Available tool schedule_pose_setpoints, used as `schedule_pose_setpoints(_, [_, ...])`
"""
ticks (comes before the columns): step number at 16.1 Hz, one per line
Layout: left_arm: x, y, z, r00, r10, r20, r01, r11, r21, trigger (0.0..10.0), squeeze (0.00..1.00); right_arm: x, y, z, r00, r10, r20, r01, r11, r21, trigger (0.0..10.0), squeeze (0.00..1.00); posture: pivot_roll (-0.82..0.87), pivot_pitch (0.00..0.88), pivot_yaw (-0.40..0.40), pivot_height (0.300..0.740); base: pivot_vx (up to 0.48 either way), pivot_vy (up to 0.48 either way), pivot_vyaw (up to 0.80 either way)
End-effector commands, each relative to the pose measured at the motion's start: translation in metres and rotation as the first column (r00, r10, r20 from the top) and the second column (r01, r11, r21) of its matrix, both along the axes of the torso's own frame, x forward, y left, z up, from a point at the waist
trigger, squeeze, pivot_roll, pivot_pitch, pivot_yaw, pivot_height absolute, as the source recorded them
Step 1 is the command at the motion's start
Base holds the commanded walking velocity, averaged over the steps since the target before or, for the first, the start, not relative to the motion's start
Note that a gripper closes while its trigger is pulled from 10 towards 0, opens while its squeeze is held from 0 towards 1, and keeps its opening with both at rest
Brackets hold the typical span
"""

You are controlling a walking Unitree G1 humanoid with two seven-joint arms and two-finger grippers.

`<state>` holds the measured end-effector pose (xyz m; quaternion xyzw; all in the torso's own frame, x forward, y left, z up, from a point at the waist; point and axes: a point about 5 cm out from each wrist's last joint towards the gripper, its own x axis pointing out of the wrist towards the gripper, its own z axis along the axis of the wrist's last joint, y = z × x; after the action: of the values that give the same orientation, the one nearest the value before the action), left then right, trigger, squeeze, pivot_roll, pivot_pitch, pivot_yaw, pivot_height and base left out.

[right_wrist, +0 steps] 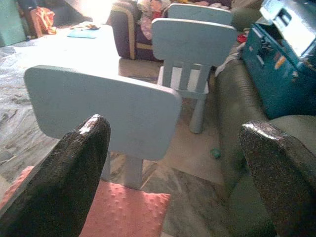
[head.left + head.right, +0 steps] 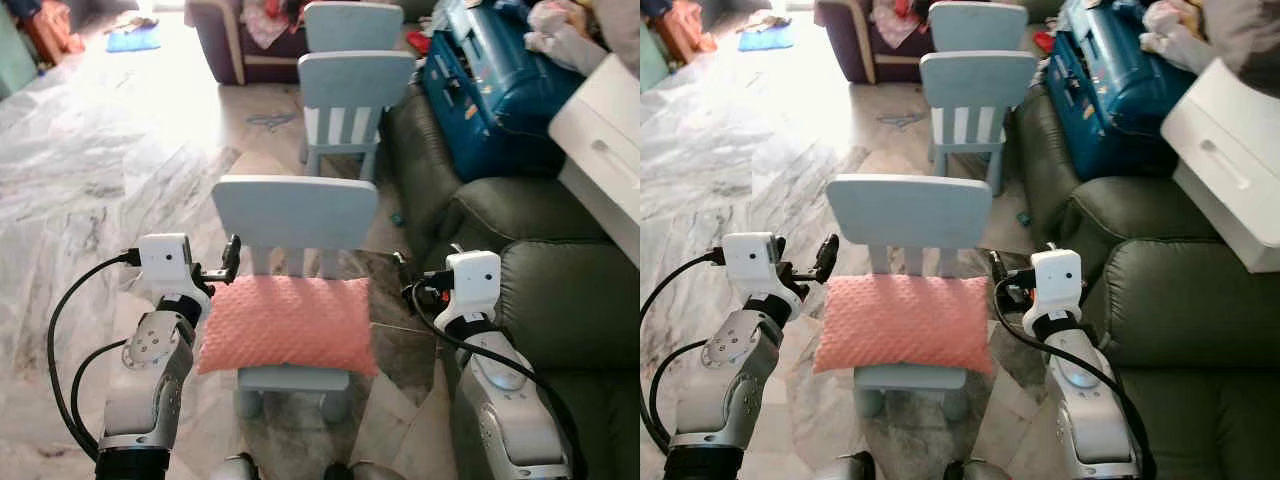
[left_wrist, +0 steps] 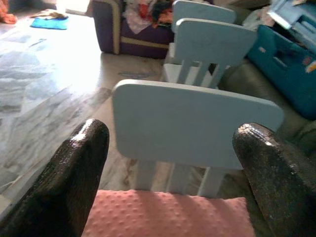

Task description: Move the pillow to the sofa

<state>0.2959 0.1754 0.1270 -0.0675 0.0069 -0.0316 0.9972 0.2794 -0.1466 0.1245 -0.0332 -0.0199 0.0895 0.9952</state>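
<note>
A coral-pink dotted pillow (image 2: 290,322) lies flat on the seat of a small pale-blue child's chair (image 2: 295,210) straight in front of me. My left gripper (image 2: 231,260) hovers at the pillow's back left corner, and in the left wrist view its black fingers (image 3: 81,163) stand wide apart, open. At the pillow's right side, beside the chair's back, my right gripper (image 2: 995,268) is held; its fingers (image 1: 74,163) are spread open too. Neither gripper touches the pillow. The dark green leather sofa (image 2: 565,290) stands right next to the chair on my right.
Further along the sofa lie a blue suitcase (image 2: 490,80) and a white drawer box (image 2: 605,140). Two more pale-blue chairs (image 2: 355,85) stand in a row behind the first. A purple sofa (image 2: 225,40) is at the back. Marble floor (image 2: 90,170) stretches to the left.
</note>
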Motion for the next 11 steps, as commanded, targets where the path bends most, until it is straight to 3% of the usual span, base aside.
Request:
schedule_pose_setpoints(1, [-0.0012,0.0019,0.0005,1.000,0.006,0.004,-0.006,1.000,0.007,10.0,0.00,-0.0005,0.0019,0.0019,1.000,0.001,0.004,-0.001,1.000,0.001,10.0,0.00,-0.09,0.157,-0.034,0.740,0.000,0.000,0.00])
schedule_pose_setpoints(6, [-0.0012,0.0018,-0.0007,1.000,0.001,-0.004,-0.001,1.000,0.023,10.0,0.00,-0.0003,0.0015,0.0022,1.000,0.000,0.004,0.000,1.000,-0.002,10.0,0.00,-0.09,0.157,-0.035,0.740,0.000,0.000,0.00])
schedule_pose_setpoints(8, [-0.0013,0.0015,-0.0015,1.000,0.000,-0.007,0.000,1.000,0.020,10.0,0.00,-0.0001,0.0014,0.0023,1.000,0.000,0.005,0.000,1.000,-0.004,10.0,0.00,-0.09,0.157,-0.036,0.740,0.000,-0.480,0.00])
schedule_pose_setpoints(11, [-0.0014,0.0012,0.0004,1.000,0.003,0.010,-0.003,1.000,0.002,10.0,0.00,-0.0002,0.0011,0.0023,1.000,0.000,0.004,0.001,1.000,-0.005,10.0,0.00,-0.09,0.157,-0.036,0.740,0.000,0.000,0.00])
